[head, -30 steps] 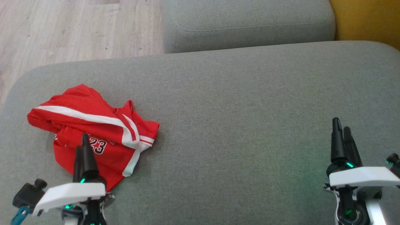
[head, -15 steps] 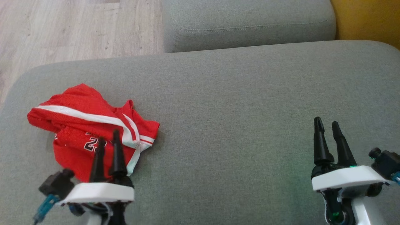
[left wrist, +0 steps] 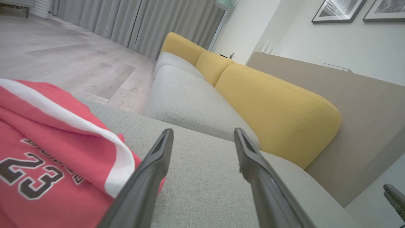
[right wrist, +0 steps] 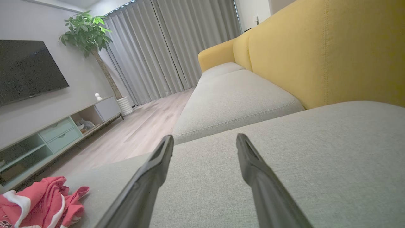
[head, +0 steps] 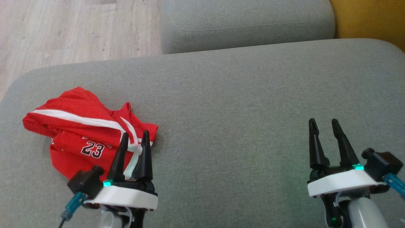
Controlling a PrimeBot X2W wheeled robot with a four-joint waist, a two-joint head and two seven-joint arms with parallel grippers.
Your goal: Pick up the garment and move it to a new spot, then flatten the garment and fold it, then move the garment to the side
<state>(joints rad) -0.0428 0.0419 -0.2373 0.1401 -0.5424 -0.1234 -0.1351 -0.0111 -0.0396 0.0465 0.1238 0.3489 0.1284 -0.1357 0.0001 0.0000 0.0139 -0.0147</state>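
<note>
Over the last second I am swinging my left gripper rightward, from the jersey's near left part to its right end. I am also turning it, so its fingers are now showing side by side instead of overlapping, and the "23" it was covering is showing again. My right gripper is drifting inward and turning the same way. My head is shifting slightly too, so the whole scene is sliding a little. The jersey is lying as crumpled as before, at the left of the near cushion. Both grippers are standing wide open and holding nothing. The left one is pointing away from me, low at the jersey's right end. In its wrist view its left finger is crossing the white-trimmed edge while bare cushion is showing between the fingers, and I cannot tell whether it is touching the cloth. The right one is hovering over bare cushion, well apart from the jersey. Beyond the cushion a second grey seat is sitting, with wood floor to its left and a yellow backrest to its right.
</note>
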